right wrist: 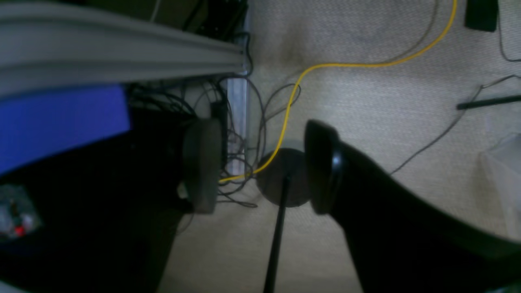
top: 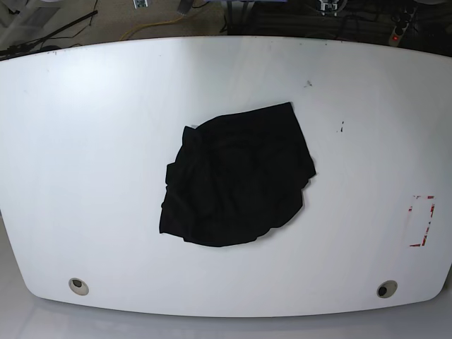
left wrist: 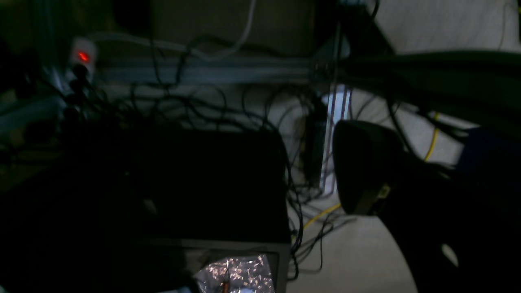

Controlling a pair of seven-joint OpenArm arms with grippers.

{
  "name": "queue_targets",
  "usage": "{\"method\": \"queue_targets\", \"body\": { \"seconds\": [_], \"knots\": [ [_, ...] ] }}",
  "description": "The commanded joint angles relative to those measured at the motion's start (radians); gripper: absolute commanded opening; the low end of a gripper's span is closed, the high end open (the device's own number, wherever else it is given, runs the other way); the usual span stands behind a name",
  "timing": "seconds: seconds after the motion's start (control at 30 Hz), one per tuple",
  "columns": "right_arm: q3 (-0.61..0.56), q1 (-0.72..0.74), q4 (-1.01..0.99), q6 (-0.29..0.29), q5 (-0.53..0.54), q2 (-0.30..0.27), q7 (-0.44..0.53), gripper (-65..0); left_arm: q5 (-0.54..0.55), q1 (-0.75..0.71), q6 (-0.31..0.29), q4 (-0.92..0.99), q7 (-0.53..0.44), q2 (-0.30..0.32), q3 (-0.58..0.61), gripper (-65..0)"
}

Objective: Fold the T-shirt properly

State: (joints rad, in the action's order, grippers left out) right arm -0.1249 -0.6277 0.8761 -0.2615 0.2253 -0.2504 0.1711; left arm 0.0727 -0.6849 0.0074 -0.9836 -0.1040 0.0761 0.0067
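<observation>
The black T-shirt [top: 236, 176] lies crumpled in a rough heap in the middle of the white table [top: 85, 141], seen only in the base view. A blue-purple patch shows in the right wrist view. The tips of both arms just show at the top edge of the base view. My right gripper [right wrist: 262, 167] is open and empty, hanging over carpeted floor with both fingers [right wrist: 323, 167] showing. My left gripper [left wrist: 268, 171] looks open and empty: one finger [left wrist: 362, 167] stands far right of centre, and the other is lost in the dark. Both are away from the shirt.
A red tape mark [top: 422, 220] sits near the table's right edge. Two round holes [top: 78, 285] [top: 385, 289] lie near the front edge. Under the table are tangled cables, a yellow cable [right wrist: 325, 67], a lit power strip [left wrist: 83, 55] and a black box [left wrist: 183, 183].
</observation>
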Motion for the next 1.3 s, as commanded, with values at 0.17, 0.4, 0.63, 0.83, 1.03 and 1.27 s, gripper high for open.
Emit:
{"method": "queue_targets", "body": {
  "seconds": [0.17,0.4,0.63,0.83,1.03,1.27],
  "knots": [
    [0.103,-0.2,0.259,-0.009,-0.007,-0.011,0.008,-34.4,0.0,-0.224,0.001,-0.294,-0.009,-0.002,-0.001,-12.8],
    [0.116,-0.35,0.455,-0.003,0.004,-0.059,0.008,-34.4,0.0,-0.394,0.003,-0.539,-0.01,-0.005,-0.053,-12.8],
    [0.198,-0.482,0.631,-0.005,0.004,-0.053,0.008,-34.4,0.002,-0.539,0.003,-0.765,-0.01,-0.005,-0.106,-12.8],
    [0.202,-0.568,0.794,-0.003,0.004,-0.053,0.008,-34.4,0.002,-0.622,0.003,-0.929,-0.01,-0.011,-0.138,-12.8],
    [0.276,-0.61,0.92,-0.009,0.021,-0.03,0.008,-34.4,0.002,-0.624,0.003,-1.018,-0.01,-0.063,-0.175,-12.8],
    [0.324,-0.553,1.0,-0.011,0.127,-0.034,0.008,-34.4,0.002,-0.568,0.003,-1.026,-0.01,-0.069,-0.199,-12.8]
  ]
}}
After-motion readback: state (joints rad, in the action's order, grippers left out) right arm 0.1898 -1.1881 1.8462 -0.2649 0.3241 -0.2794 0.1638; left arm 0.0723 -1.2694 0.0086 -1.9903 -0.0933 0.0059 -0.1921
